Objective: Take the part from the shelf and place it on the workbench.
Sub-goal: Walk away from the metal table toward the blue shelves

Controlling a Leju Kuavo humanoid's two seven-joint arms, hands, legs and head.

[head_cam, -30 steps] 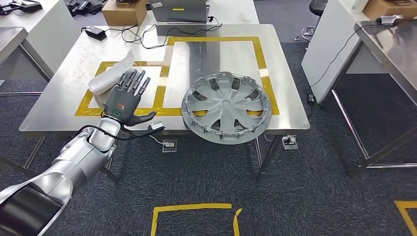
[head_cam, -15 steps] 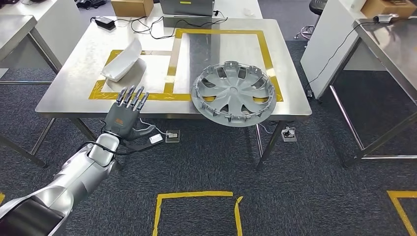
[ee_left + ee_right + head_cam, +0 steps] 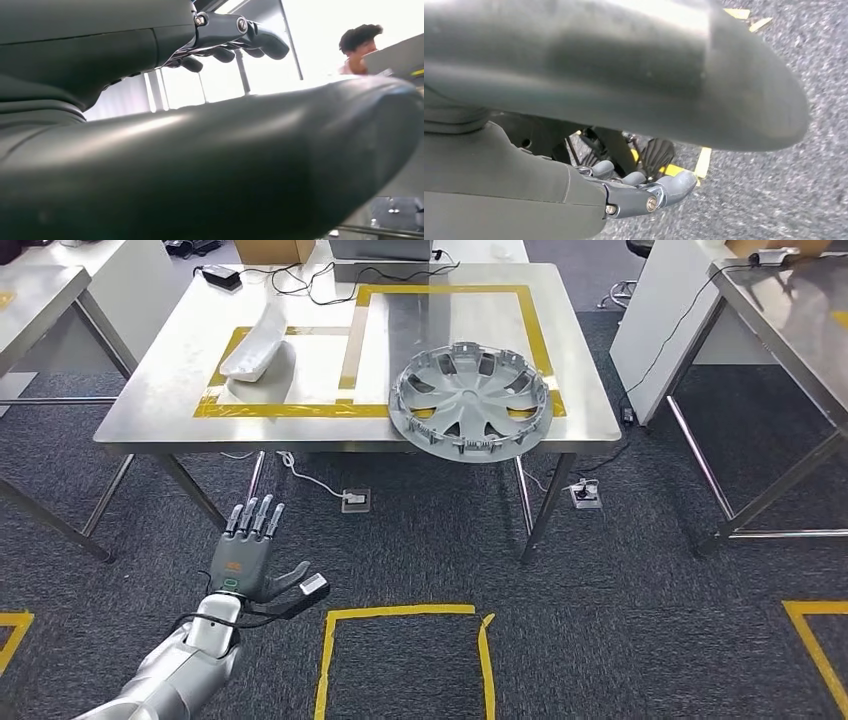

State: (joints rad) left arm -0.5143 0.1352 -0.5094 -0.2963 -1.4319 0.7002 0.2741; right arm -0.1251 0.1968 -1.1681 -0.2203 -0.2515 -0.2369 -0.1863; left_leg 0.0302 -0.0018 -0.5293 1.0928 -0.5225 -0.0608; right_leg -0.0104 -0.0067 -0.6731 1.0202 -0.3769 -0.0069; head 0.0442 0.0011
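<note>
Workbench: we see a steel workbench point(image 3: 150, 425) with yellow tape outlines on its top, standing on dark carpet.
Part: we note the grey wheel cover point(image 3: 470, 398) lying flat on the workbench, near its front edge on the right side, over the front line of the larger yellow tape rectangle point(image 3: 447, 292). Nothing touches it.
Second item: a white curved piece point(image 3: 255, 343) lies inside the smaller tape outline on the left part of the bench, well apart from the wheel cover.
Left hand: we find the left hand point(image 3: 250, 558) raised over the carpet in front of the workbench, below its front edge, back of the hand toward the camera. Its fingers are straight and spread, the thumb out to the side, and it holds nothing. In the left wrist view the thumb point(image 3: 215, 170) fills the foreground and the darker fingers point(image 3: 235, 35) extend beyond it, also with nothing in them.
Right hand: in the right wrist view we see the right hand point(image 3: 634, 192) above the carpet. Its fingers are extended and only slightly bent; the hand is open.
Floor: a yellow tape square point(image 3: 400, 612) is marked on the carpet just beside the left hand.
Background: cables and a black adapter point(image 3: 222, 276) lie at the far edge of the bench. A person's head point(image 3: 361, 42) shows in the left wrist view.
</note>
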